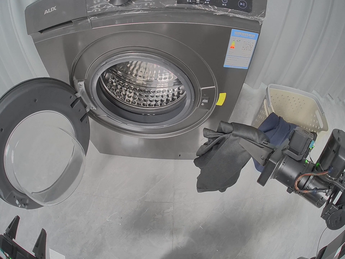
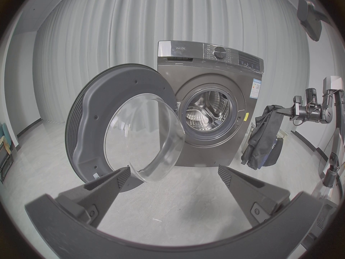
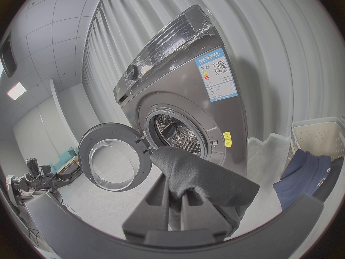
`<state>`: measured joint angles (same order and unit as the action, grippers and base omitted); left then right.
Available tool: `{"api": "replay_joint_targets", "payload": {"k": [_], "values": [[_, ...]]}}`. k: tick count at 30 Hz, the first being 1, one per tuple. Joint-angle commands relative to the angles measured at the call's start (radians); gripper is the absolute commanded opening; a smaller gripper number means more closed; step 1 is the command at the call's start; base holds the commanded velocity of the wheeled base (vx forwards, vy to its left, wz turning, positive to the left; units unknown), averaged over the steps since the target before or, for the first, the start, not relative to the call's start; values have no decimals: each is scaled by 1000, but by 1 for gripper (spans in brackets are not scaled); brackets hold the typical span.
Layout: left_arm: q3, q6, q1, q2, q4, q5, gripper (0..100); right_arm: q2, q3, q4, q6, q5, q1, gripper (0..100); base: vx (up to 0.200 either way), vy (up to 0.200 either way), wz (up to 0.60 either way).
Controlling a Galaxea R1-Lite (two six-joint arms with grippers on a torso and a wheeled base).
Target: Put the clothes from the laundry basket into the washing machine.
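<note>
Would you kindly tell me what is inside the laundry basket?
A navy garment hangs out over the rim of the basket. Its bottom is hidden by that garment and by the black cloth in the right pincer.

Soft even light; wrist views bulge (dark corners).

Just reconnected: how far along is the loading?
Done: the washer door is open; the drum shows no clothes yet. In hand: the right gripper is shut on a black garment, midair short of the opening. Remaining: loading it, then the navy garment draped over the laundry basket.
</note>
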<state>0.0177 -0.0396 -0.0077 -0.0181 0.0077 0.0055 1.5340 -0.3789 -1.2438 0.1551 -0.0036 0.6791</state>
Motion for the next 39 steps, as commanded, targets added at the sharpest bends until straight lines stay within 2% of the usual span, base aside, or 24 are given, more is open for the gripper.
{"api": "replay_joint_targets", "payload": {"k": [1, 10, 17, 20, 23, 26, 27, 28, 35, 39], "values": [[-15, 0, 0, 10, 0, 1, 100, 1, 0, 0, 1, 1, 0, 0, 0, 200, 0], [-15, 1, 3, 13, 0, 1, 100, 1, -6, 0, 4, -1, 10, 0, 0, 156, 0], [-18, 17, 6, 15, -5, -1, 100, 64, -66, 0, 64, -1, 45, 0, 0, 0, 0], [-18, 35, 8, 17, -3, -2, 100, 83, -84, 0, 83, -3, 59, 0, 0, 0, 0], [-18, 41, 9, 17, -3, -2, 100, 95, -113, 0, 84, -4, 60, 0, 0, 0, 0], [-18, 37, 9, 17, -5, -2, 100, 97, -146, 1, 83, -39, 68, 0, 0, 0, 0], [-18, 37, 9, 17, -5, -2, 100, 97, -146, 1, 83, -39, 68, 0, 0, 0, 0], [-18, 29, 11, 17, -5, -2, 100, 98, -170, 1, 84, -75, 85, 0, 0, 0, 0], [-18, 17, 11, 17, -5, -2, 100, 129, -201, 0, 84, -81, 86, 0, 0, 0, 0], [-18, 46, 9, 18, -5, -15, 100, 132, -199, 0, 84, -81, 88, 0, 0, 0, 0]]}}
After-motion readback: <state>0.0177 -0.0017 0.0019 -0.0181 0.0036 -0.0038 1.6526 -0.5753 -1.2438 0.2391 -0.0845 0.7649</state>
